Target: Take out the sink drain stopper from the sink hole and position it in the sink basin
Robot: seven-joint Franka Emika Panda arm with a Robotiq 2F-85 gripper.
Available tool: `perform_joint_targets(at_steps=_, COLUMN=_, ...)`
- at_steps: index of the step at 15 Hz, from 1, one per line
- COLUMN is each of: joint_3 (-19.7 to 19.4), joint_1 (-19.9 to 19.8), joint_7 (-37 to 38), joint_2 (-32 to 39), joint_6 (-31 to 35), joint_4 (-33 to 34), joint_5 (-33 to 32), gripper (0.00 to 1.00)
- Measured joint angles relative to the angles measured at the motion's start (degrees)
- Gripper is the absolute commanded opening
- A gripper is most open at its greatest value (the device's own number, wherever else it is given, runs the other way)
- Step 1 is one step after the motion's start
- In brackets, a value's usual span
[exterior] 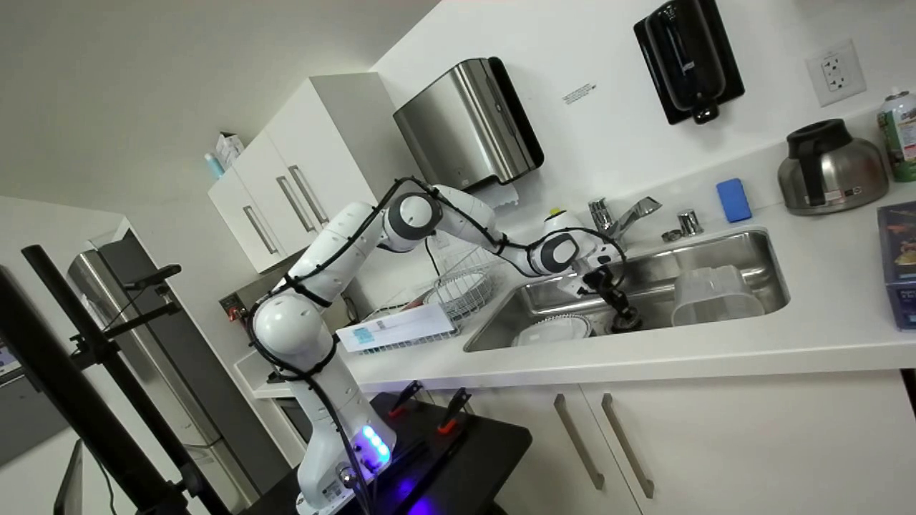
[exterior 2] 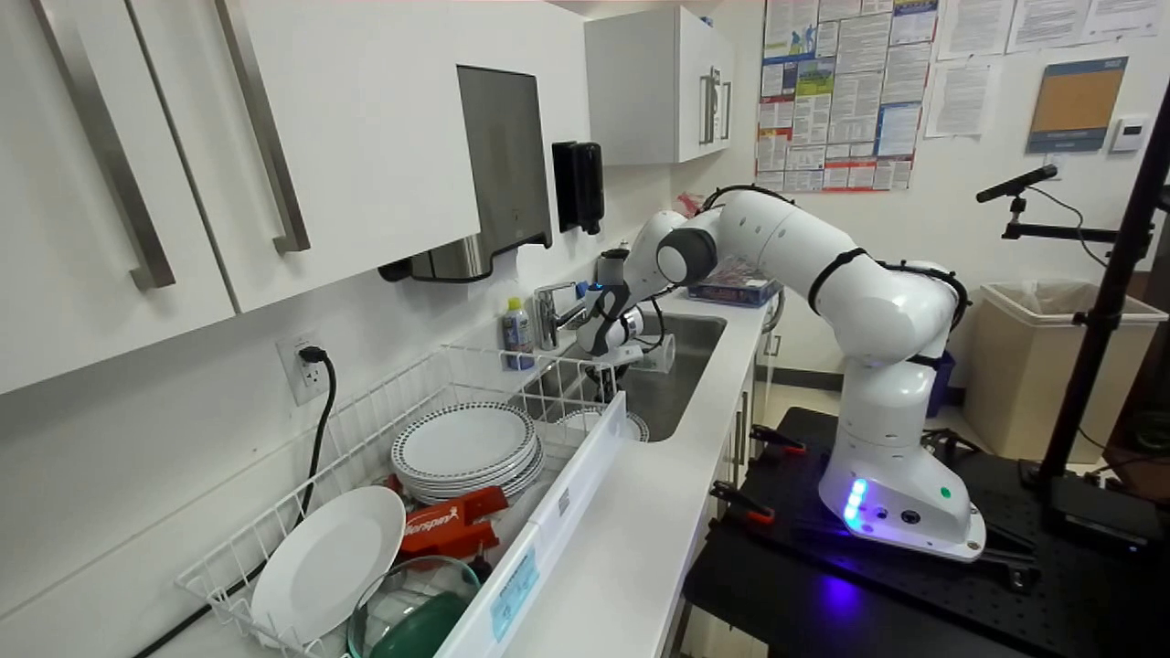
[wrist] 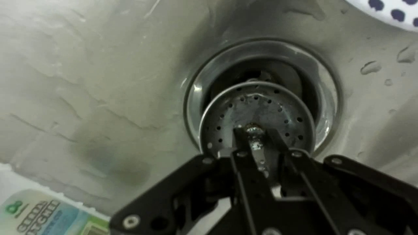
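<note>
The drain stopper (wrist: pixel 254 109) is a round steel strainer with small holes. In the wrist view it is tilted and offset from the drain hole (wrist: pixel 328 98), with the dark opening showing past its far edge. It seems raised from its seat; I cannot tell how high. My gripper (wrist: pixel 256 134) is shut on the stopper's centre knob. The gripper also shows reaching down into the sink basin in both exterior views (exterior: pixel 627 315) (exterior 2: pixel 605 391). The steel sink basin (exterior: pixel 662 275) surrounds it, with its bare floor visible in the wrist view (wrist: pixel 107 81).
A clear plastic container (exterior: pixel 715 297) lies in the basin on one side of the gripper. A white plate (exterior: pixel 554 330) lies on the other, its spotted rim close to the drain (wrist: pixel 396 14). The faucet (exterior: pixel 633 214) is behind the wrist. A dish rack (exterior 2: pixel 512 366) stands beside the sink.
</note>
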Motion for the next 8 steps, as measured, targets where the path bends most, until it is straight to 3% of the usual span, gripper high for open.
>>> perform_joint_targets(at_steps=5, joint_3=-1.6, joint_1=0.5, joint_7=0.0, joint_2=-9.3, joint_6=-2.0, joint_4=-9.6, joint_5=-0.3, gripper=0.05)
perform_joint_targets(at_steps=8, joint_3=-7.0, joint_1=3.8, joint_7=3.1, joint_2=-13.0, joint_6=-2.5, joint_4=-16.0, joint_5=-3.4, gripper=0.05)
